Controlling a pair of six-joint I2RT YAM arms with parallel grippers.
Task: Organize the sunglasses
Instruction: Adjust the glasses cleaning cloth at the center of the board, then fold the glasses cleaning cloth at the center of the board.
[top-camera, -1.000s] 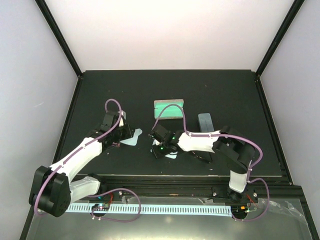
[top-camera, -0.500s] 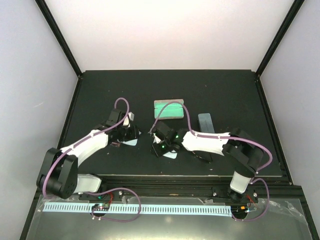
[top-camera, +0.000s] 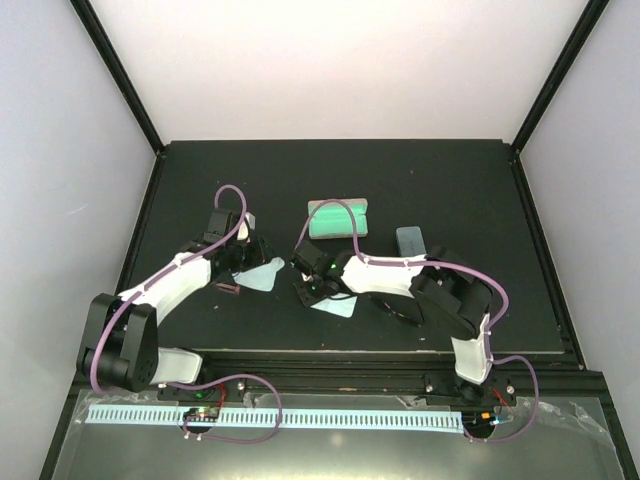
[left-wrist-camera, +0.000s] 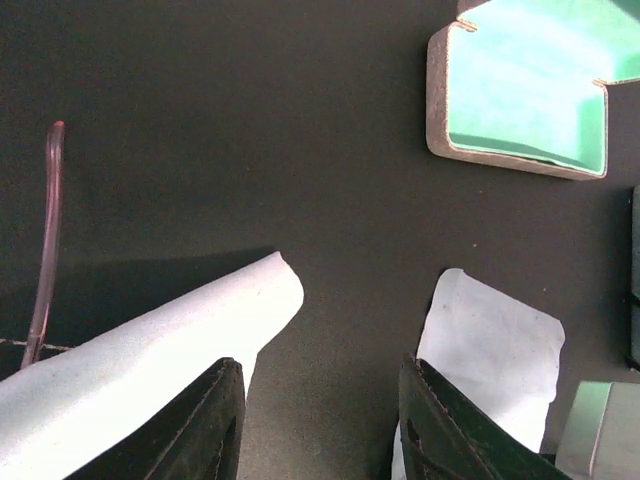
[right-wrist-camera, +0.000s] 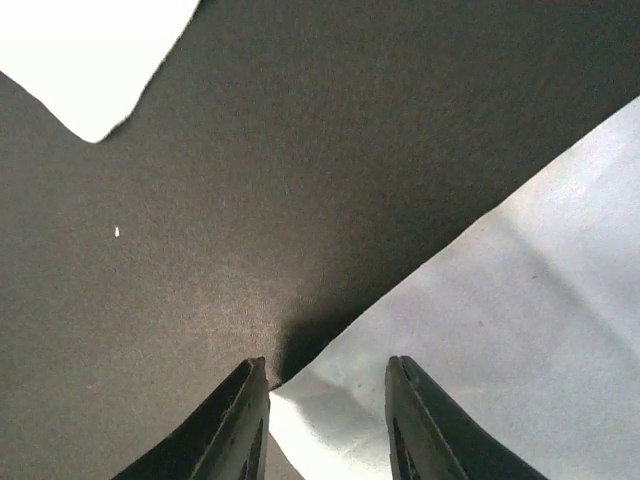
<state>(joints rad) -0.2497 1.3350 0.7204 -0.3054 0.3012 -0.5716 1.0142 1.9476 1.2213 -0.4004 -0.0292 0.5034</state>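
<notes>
The reddish-pink sunglasses show only as a thin temple arm (left-wrist-camera: 48, 240) at the left of the left wrist view and as a small red mark (top-camera: 228, 290) on the mat beside the left arm. I cannot make out the black sunglasses against the dark mat. My left gripper (top-camera: 245, 258) (left-wrist-camera: 320, 400) is open over bare mat, with one light blue cloth (left-wrist-camera: 150, 370) (top-camera: 262, 273) beside its left finger. My right gripper (top-camera: 303, 285) (right-wrist-camera: 328, 400) is open, and a corner of the other light blue cloth (right-wrist-camera: 500, 330) (top-camera: 335, 303) lies between its fingers.
An open case with a green lining (top-camera: 338, 220) (left-wrist-camera: 525, 85) lies behind both grippers. A closed blue-grey case (top-camera: 411, 241) (left-wrist-camera: 600, 440) sits to its right, close to the right forearm. The mat's raised rim (top-camera: 150, 200) borders the left side.
My left gripper has opened wider; the cloth beside it lies flat. My right gripper has opened wider and shifted slightly forward.
</notes>
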